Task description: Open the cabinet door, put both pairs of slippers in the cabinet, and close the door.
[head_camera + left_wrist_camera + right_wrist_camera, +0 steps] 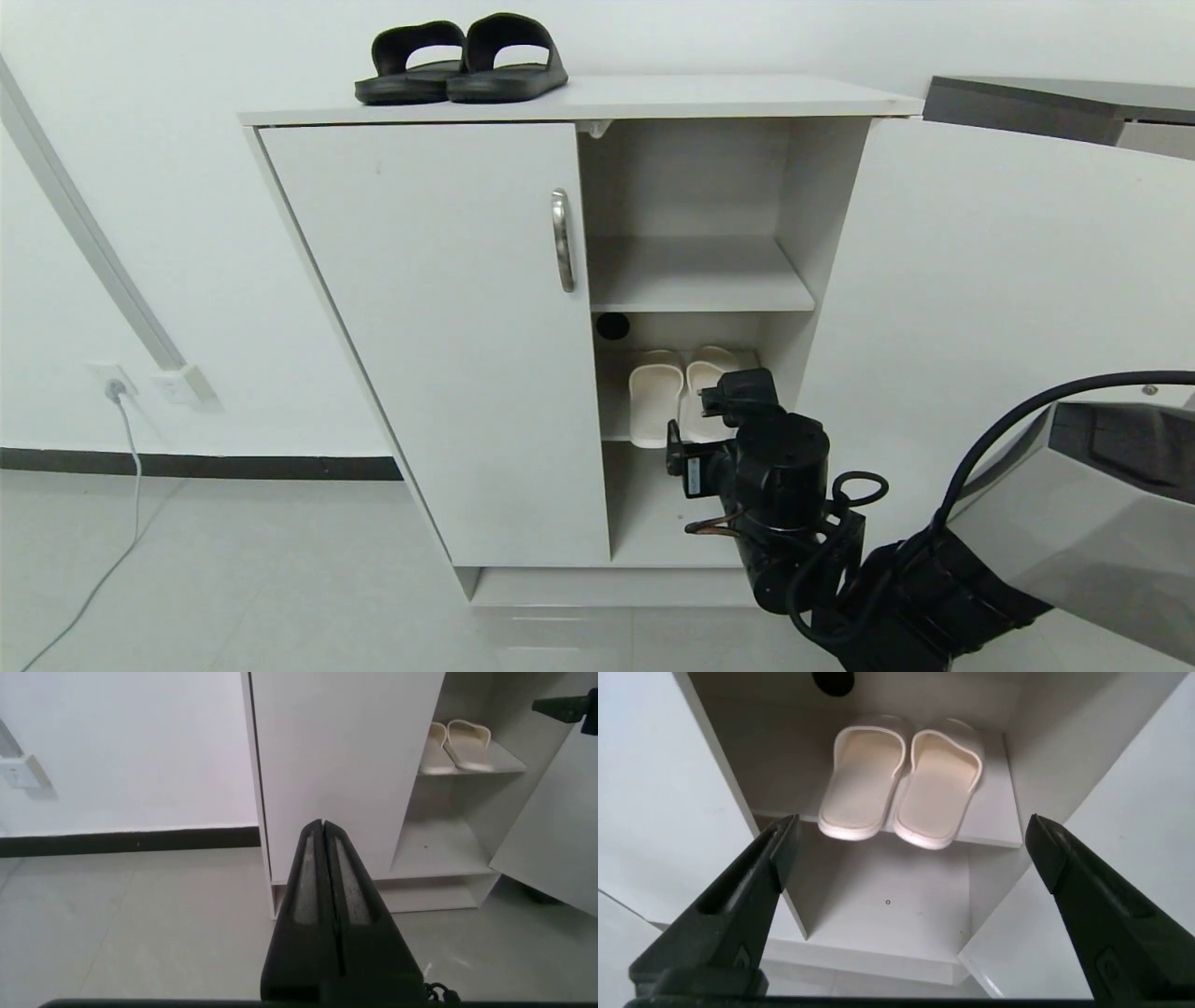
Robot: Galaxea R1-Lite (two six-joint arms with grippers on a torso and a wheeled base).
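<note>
The door (1008, 280) on the cabinet (728, 93) stands swung wide, and 1 pair, the white slippers (878, 793), lies side by side on the middle shelf (994, 812), toes inward. By the look of things, the first placing is done and the second fetch is due. The right pincer (912, 833) hangs at the mouth of the opening with its fingers spread wide and nothing between them. The white slippers sit straight ahead of it, just past the fingertips and apart from them. The other pair, the black slippers (462, 61), rests on the cabinet top, well above this pincer and off to its left, over the closed door (439, 355) with its metal handle (561, 240). The left pincer (322, 829) is low before the cabinet with its 2 fingers pressed together on nothing. The closed door's lower front lies ahead of it, and the white slippers are up and to its right. The next move, as I judge it, calls for the right pincer to back out of the opening without brushing the shelf edge or the open door, then rise to the cabinet top and take the black slippers — both at once if the spread allows, since they lie touching. An upper shelf and the floor of the cabinet are both free for them, and closing the door comes last.
</note>
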